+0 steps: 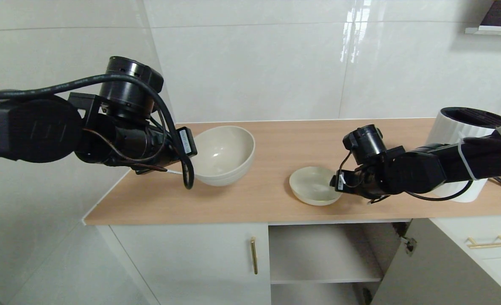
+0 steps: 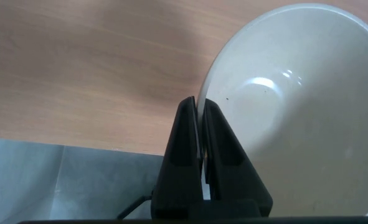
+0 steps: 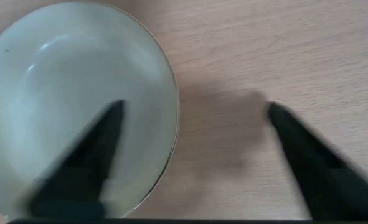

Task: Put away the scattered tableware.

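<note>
My right pincer (image 3: 195, 107) stands open astride the rim of the small bowl (image 3: 78, 87) on the bench (image 1: 284, 140), one finger over its hollow, one outside; closing should catch it. My left pincer (image 2: 200, 115) grips the tilted large bowl (image 2: 302, 93) by its rim

Your arms are matte black. Left arm (image 1: 30, 127): thick looping cable (image 1: 187, 185), white tag (image 1: 185, 142) at 3 o'clock. Right arm (image 1: 424, 169): white tie (image 1: 464, 160) at 3 o'clock. Left gripper (image 2: 200, 103): black wedge fingers (image 2: 184, 146).
</note>
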Controlling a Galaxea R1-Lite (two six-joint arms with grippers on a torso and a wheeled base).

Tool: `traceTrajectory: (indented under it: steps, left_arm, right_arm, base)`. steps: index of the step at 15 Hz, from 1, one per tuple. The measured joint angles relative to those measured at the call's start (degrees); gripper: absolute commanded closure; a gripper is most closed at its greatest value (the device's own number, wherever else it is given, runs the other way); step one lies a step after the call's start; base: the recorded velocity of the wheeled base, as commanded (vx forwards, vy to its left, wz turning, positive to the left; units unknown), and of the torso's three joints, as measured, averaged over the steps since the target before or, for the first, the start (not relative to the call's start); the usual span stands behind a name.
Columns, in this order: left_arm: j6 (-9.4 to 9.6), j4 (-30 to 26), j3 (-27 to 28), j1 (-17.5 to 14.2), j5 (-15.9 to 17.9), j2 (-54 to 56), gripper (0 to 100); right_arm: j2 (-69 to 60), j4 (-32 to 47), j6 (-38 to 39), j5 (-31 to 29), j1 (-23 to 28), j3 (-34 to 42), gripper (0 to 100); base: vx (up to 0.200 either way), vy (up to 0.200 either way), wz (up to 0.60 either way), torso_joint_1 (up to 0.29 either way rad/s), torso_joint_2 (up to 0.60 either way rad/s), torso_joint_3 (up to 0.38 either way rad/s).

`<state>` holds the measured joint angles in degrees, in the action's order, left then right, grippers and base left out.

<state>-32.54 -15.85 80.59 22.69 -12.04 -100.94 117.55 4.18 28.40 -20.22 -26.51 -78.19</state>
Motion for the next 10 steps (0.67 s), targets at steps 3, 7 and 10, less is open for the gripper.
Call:
traceTrajectory:
  steps: [3, 7, 10]
  left_arm:
    - [-0.04, 0.00, 0.00, 0.00, -0.02, 0.11, 100]
    - [-0.04, -0.02, -0.09, 0.00, -0.05, 0.24, 100]
    - [0.33, 0.06, -2.06, 0.00, -0.05, 1.11, 100]
  right_arm:
    - [0.78, 0.00, 0.00, 0.00, -0.44, -0.04, 100]
    - [-0.55, 0.41, 1.01, 0.30, -0.77, 0.11, 100]
    - [-6.47, 2.33, 1.56, 3.32, -0.88, 1.99, 100]
  base:
    - [0.000, 0.000, 0.00, 0.000, 0.00, 0.000]
    - [0.000, 0.000, 0.00, 0.000, 0.00, 0.000]
    - [0.000, 0.000, 0.00, 0.000, 0.00, 0.000]
